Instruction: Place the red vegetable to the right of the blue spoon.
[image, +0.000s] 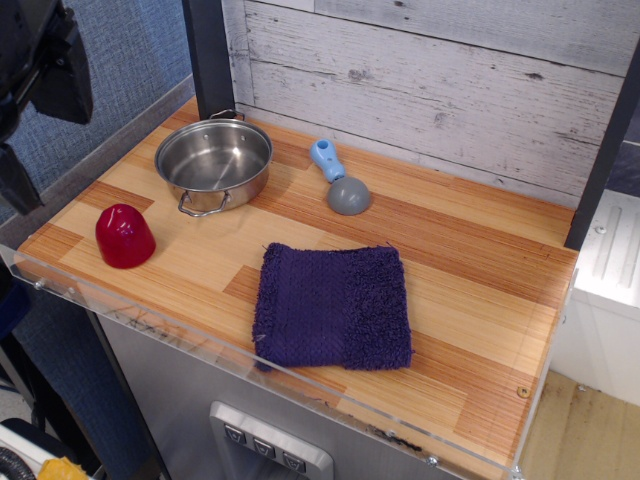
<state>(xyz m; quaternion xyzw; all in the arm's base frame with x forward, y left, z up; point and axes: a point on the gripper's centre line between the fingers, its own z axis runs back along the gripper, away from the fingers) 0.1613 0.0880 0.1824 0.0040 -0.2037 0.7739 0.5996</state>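
Black and blurred, the hand (35, 95) hangs at the upper left, off the counter (480, 270); its grip cannot be told. Red vegetable (124, 236) sits below-right of it, blue spoon (339, 177) far right.

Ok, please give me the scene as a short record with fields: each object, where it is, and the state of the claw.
surface: wooden table top
red vegetable: front left, upright on its flat base
steel pot: back left, empty, behind the red vegetable
blue spoon: back centre, right of the pot, grey bowl toward the front
purple cloth: front centre, lying flat
claw: dark arm part at top left edge, claw itself visible but blurred, its grip unclear
task status: red vegetable not yet moved
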